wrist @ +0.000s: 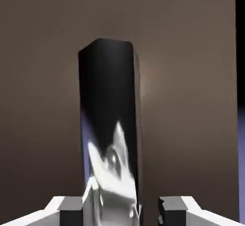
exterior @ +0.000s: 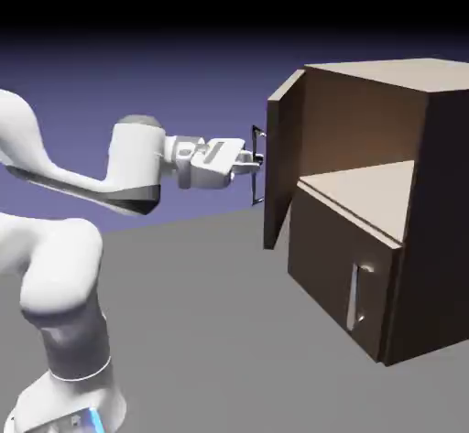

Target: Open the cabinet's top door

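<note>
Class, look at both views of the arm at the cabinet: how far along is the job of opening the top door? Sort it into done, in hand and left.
Done: the top door has swung well out from the cabinet, baring the upper compartment.
In hand: the gripper is at the door's handle, which stands between the fingertips in the hand view.
Left: perhaps a little more swing, then release. The lower door is shut.

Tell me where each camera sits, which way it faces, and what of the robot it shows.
Exterior view: stands still beside the robot, looking across the table at the cabinet; the white arm reaches right, gripper at the swung-open top door.
Hand view: on the hand, looking along the gripper at the door; only the grey fingertips show, astride the handle.
Shared: door, handle, gripper.
</note>
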`<state>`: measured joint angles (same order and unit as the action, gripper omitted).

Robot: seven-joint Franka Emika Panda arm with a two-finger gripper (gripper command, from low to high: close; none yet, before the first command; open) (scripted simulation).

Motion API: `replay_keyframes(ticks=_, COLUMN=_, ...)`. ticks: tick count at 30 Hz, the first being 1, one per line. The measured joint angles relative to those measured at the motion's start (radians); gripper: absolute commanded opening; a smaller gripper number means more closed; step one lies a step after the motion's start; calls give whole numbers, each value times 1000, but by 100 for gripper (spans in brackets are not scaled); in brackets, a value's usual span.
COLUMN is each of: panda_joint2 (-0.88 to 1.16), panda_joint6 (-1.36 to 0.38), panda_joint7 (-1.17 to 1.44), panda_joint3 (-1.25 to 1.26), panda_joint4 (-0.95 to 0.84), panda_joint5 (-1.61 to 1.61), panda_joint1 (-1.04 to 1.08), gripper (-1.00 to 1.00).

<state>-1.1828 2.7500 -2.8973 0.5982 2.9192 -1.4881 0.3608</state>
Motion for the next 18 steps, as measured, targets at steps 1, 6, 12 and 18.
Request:
replay_keyframes(ticks=1, panda_joint2=-20, panda_joint6=32, panda_joint7=0, panda_joint3=27, panda_joint4=1, panda_joint5=9, panda_joint1=36, gripper=-100)
replay_keyframes(ticks=6, panda_joint2=-6, panda_joint6=-32, panda_joint7=14, panda_joint3=48, panda_joint4=7, panda_joint5=35, panda_joint1=3, gripper=-100)
replay_keyframes(ticks=12, panda_joint2=54, panda_joint6=-268, panda_joint7=91, panda_joint3=29, panda_joint4=13, panda_joint5=129, panda_joint1=-188, gripper=-100)
replay_keyframes(ticks=18, panda_joint2=59, panda_joint6=-500, panda_joint7=197, panda_joint3=161, panda_joint4=-22, panda_joint5=391, panda_joint1=-288, gripper=-100)
